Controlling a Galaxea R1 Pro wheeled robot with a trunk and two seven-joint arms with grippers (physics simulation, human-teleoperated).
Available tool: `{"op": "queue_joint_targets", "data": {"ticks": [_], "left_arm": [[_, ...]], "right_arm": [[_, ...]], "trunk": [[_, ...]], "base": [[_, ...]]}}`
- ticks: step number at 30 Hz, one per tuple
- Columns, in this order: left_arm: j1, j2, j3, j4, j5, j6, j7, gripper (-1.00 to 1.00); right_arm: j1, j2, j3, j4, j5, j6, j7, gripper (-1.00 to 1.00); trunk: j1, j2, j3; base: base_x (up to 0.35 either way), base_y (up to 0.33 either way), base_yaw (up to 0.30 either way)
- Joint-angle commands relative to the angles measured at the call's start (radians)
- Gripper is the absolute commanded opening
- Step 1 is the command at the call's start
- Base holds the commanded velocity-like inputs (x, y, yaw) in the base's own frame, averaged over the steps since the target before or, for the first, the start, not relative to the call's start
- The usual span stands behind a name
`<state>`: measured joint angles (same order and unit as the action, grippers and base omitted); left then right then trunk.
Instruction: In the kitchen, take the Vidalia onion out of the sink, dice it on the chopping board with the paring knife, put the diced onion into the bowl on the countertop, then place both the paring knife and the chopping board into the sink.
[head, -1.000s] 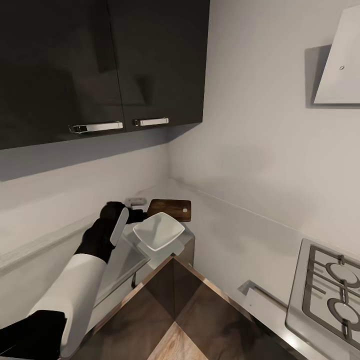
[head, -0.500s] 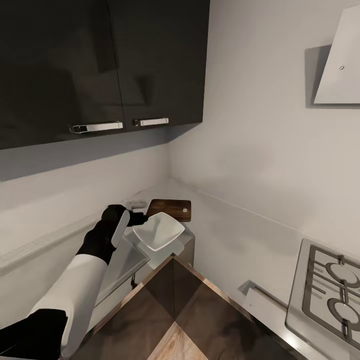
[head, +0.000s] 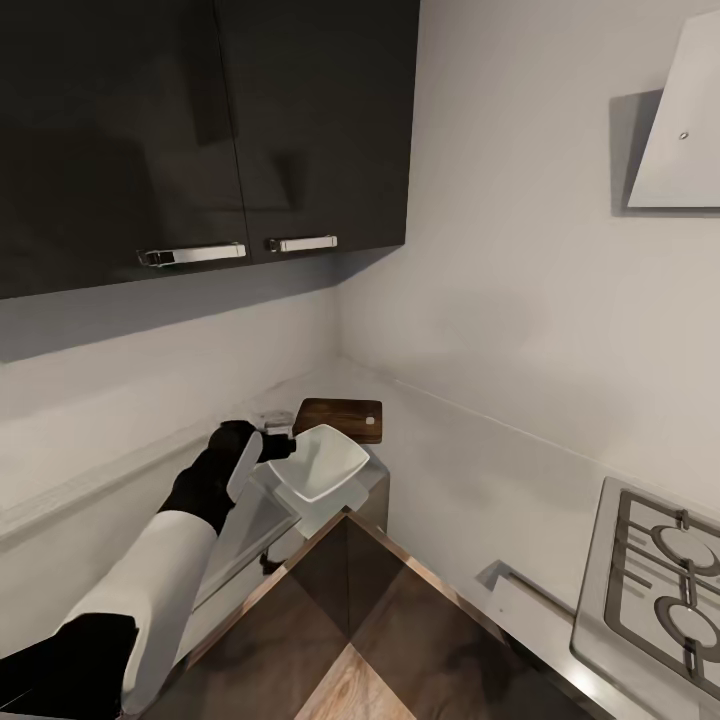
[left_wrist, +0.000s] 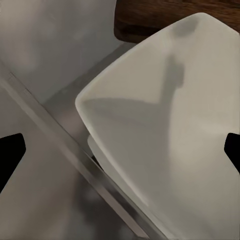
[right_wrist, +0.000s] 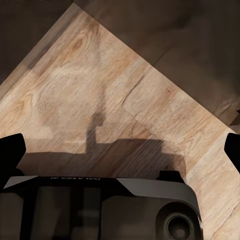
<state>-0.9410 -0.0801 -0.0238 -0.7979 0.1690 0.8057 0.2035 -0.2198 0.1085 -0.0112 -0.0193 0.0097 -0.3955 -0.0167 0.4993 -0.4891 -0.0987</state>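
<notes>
The white squarish bowl (head: 318, 463) sits on the grey countertop (head: 450, 470), with the brown chopping board (head: 340, 418) lying flat just behind it. My left gripper (head: 274, 447) hovers at the bowl's left rim. In the left wrist view the bowl (left_wrist: 165, 130) lies between the black fingertips (left_wrist: 11, 155), which stand wide apart and hold nothing; a corner of the board (left_wrist: 145, 17) shows beyond. A steel surface, probably the sink (head: 255, 525), lies under my left forearm. My right gripper (right_wrist: 120, 150) is open over pale wood floor. The onion and paring knife are out of view.
Dark wall cabinets (head: 200, 130) hang above the counter corner. A steel hob (head: 650, 580) lies at the right, with a range hood (head: 680, 120) above it. The wood-edged counters meet in an inside corner in front of me. My own base (right_wrist: 100, 212) shows in the right wrist view.
My left gripper has slid a little to the right and down, closer to the bowl's rim. The bowl and the board have not moved.
</notes>
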Motion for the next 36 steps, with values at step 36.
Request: {"op": "queue_joint_targets", "data": {"ticks": [36], "left_arm": [[-0.001,-0.002,-0.003,0.061,0.01,-0.011,0.007,1.0]], "right_arm": [[0.0,-0.001,-0.001,0.001,0.001,-0.003,-0.002,1.0]], "trunk": [[0.0,-0.002,-0.002]], "base": [[0.047,-0.005,0.0]]}}
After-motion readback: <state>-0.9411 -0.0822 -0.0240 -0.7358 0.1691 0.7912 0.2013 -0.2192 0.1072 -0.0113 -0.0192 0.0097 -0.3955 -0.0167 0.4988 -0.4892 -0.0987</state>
